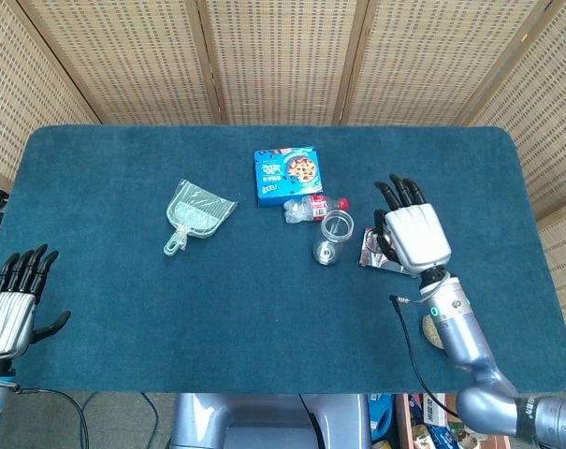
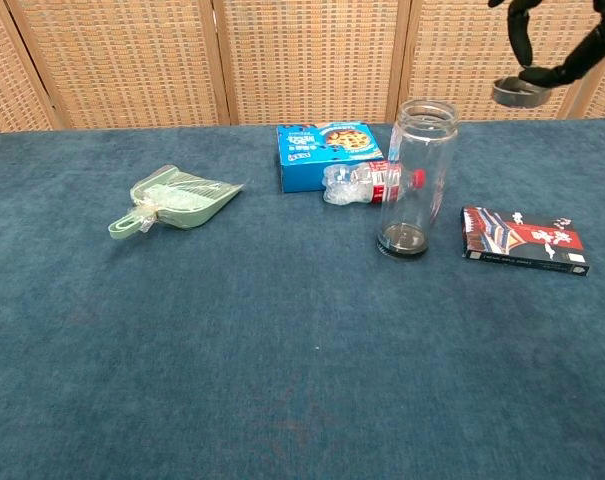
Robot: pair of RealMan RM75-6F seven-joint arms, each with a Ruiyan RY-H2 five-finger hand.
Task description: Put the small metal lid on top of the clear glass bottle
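Left hand (image 1: 9, 309) hung off the near table edge around 8 o'clock, fingers apart and holding nothing, tall clear glass bottle (image 2: 415, 178) stood upright mid-table, right hand (image 1: 409, 234) up in the air pinching the small round metal lid (image 2: 519, 93), at roughly 2 o'clock from the bottle's open mouth, not touching it

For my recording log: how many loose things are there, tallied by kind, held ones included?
Bottles: 2, clear glass bottle upright, crushed plastic bottle lying.
Lids: 1, small metal lid held by the right hand.
Boxes or packets: 2, blue box, dark packet.
Dustpans: 1, green dustpan.
Others: 1, round beige thing partly under the right forearm.
Total: 7.
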